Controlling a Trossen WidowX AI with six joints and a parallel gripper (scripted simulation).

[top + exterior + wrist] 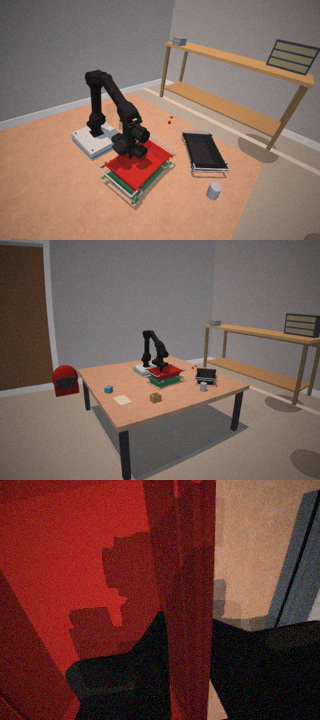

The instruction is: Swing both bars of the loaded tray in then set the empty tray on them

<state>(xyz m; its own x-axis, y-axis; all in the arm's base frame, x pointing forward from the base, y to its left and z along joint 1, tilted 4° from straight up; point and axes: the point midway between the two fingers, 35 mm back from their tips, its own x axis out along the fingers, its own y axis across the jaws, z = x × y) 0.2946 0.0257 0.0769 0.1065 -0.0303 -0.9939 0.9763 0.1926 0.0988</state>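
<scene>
Red tray (pixel 155 161) (pixel 169 373) (pixel 187 580) sits pinched by its wall in my nearly closed claw (pixel 131 156) (pixel 161 369) (pixel 173 614); only the exterior view shows a teal cube (pixel 108 389), lower left.

red tray (pixel 152 169) (pixel 169 373) (pixel 191 600) above green tray (pixel 155 176) (pixel 165 381), seemingly near level, silver bars (pixel 117 183) (pixel 154 375) outside red rim

My red tray (pixel 155 157) (pixel 169 372) (pixel 187 580) is right above the green tray (pixel 154 177) (pixel 165 381), blocking any way down into it. On the red tray's far side from my arm's base (pixel 80 147) (pixel 138 371), a strip of tabletop separates it from the black tray (pixel 205 149) (pixel 206 373); a gripper could pass betw. them. A grey cylinder (pixel 214 191) (pixel 203 386) stands nr. the black tray's end, an obstacle there.
</scene>
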